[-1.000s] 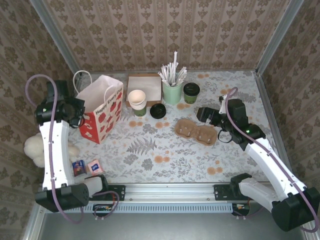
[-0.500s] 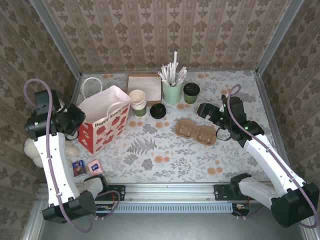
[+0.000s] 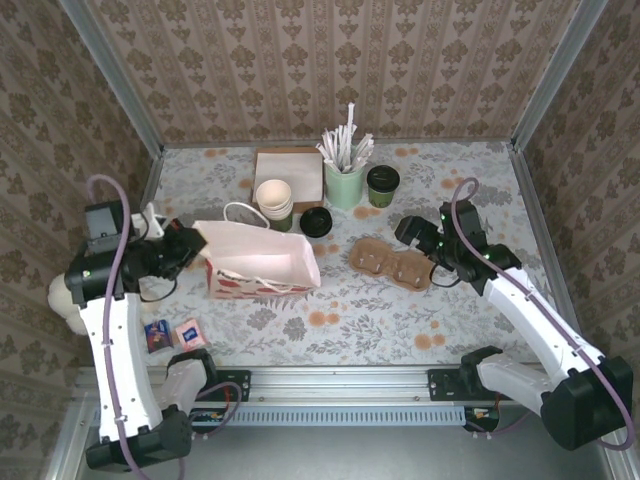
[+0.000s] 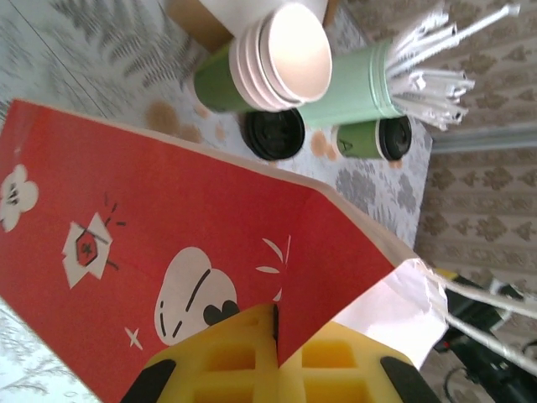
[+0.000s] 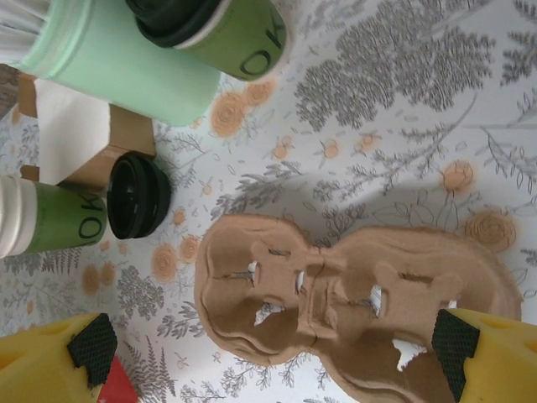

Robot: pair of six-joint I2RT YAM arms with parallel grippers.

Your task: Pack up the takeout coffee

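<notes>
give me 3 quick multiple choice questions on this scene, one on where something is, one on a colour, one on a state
1. Where does the takeout coffee stand?
A. at the near edge
B. right beside the mint cup of straws
C. in the far left corner

2. What colour is the printed face of the paper bag?
A. blue
B. green
C. red with white shapes

3. The right hand is:
A. open and empty
B. shut on the coffee
C. shut on a lid

Answers:
1 B, the top view shows the coffee next to the mint cup at the far side.
2 C, the left wrist view shows a red face with white shapes.
3 A, its fingers stand wide apart above the cup carrier, gripping nothing.
</notes>
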